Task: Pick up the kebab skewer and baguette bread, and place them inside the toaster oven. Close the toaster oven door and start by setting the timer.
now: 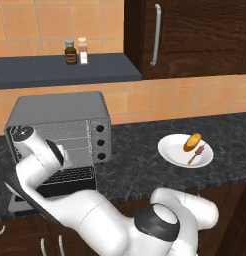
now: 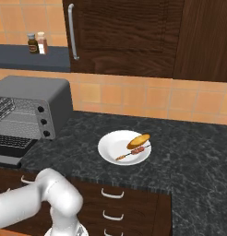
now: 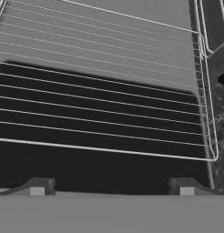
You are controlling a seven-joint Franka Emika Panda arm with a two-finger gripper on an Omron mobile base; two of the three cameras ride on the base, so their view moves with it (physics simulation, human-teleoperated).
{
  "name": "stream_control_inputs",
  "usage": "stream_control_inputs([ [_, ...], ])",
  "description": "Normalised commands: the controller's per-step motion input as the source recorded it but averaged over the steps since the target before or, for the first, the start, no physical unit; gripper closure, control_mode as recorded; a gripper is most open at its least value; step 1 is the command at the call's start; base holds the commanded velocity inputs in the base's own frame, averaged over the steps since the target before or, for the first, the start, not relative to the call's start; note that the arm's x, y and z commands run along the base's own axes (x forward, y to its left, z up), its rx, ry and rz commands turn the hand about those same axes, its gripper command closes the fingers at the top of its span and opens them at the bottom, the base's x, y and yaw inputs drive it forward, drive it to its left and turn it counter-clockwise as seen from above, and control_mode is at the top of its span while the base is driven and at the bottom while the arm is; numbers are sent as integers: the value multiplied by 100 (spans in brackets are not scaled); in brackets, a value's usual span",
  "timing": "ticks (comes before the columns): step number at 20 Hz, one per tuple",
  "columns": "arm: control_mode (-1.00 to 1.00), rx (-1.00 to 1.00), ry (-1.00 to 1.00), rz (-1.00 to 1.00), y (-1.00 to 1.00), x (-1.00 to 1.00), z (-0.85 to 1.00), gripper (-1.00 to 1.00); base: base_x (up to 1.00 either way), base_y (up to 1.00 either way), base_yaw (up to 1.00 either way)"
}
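Note:
The toaster oven (image 1: 60, 107) (image 2: 37, 90) stands open at the left of the counter. Its door (image 2: 9, 160) lies folded down in front, and a wire rack (image 3: 104, 113) (image 1: 65, 176) is slid partly out. My gripper (image 3: 111, 187) hovers just over that rack, open, fingertips (image 3: 38, 186) wide apart with nothing between them. To the right, the golden baguette bread (image 1: 192, 141) (image 2: 139, 140) and the thin kebab skewer (image 1: 196, 155) (image 2: 133, 153) lie side by side on a white plate (image 1: 170, 150) (image 2: 108, 147), well away from the gripper.
Three black knobs (image 1: 100, 142) (image 2: 44, 121) line the oven's right panel. Two spice jars (image 1: 76, 51) (image 2: 37, 43) stand on a dark shelf above. Dark wood cabinets with a bar handle (image 1: 156, 34) hang over the black stone counter (image 1: 140, 170).

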Motion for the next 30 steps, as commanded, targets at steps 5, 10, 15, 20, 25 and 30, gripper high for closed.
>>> stream_control_inputs([
  [5,-100,0,3,-9,-100,-27,16,-100,0,0,0],
  [10,-100,0,6,-22,-100,-9,1,-100,0,0,0],
  [15,-100,2,8,-31,-100,0,5,-100,0,0,0],
  [20,-100,4,5,-35,-100,0,6,-100,0,0,0],
  [25,-100,8,0,-26,-100,0,0,-100,0,0,0],
  [30,-100,4,1,-24,-100,0,0,-100,0,0,0],
])
